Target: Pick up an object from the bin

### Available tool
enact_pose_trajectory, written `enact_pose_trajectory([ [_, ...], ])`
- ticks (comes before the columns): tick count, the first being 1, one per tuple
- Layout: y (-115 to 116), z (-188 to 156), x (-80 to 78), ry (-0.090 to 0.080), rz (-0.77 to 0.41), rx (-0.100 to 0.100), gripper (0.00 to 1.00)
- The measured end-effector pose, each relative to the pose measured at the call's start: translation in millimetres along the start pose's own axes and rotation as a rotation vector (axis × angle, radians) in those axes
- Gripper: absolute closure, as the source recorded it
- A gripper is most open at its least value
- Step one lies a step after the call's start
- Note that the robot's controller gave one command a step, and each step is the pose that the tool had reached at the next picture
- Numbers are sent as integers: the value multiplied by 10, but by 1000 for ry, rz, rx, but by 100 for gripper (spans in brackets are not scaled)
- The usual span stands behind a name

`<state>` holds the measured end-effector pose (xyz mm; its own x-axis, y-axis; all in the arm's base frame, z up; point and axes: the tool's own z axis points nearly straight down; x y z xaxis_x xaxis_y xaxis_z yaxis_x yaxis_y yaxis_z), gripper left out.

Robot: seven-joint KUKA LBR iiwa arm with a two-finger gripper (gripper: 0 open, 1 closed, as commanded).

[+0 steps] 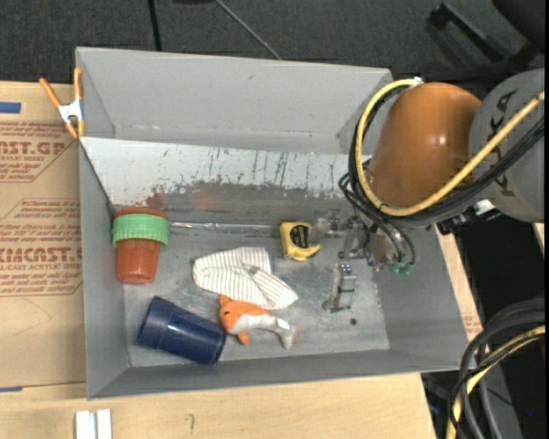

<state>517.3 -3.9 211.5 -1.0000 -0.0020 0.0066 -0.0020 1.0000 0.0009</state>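
Yellow tape measure [297,240], one, near hand [344,296]

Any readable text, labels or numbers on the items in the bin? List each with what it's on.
None readable.
Yellow round tape measure: dark patch on its face, too small to read.
Orange plastic cup with green rim, dark blue plastic cup, white striped cloth, orange-and-white toy: no print visible.

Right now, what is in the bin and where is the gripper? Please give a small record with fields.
gripper: gripper over bare floor, right part of the grey bin
nearest: yellow tape measure, to its upper left
middle: striped cloth; orange-and-white toy at its lower edge
left: orange cup with green rim; dark blue cup on its side
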Motion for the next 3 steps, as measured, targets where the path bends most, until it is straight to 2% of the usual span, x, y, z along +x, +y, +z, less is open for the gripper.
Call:
enact_pose_trajectory([
  [1, -1, -44, -16, -8, 0, 0, 0],
  [2, 416, 658, -89, -13, -81, 1, 0],
  [3, 919, 635, -57, -3, -134, 2, 0],
])
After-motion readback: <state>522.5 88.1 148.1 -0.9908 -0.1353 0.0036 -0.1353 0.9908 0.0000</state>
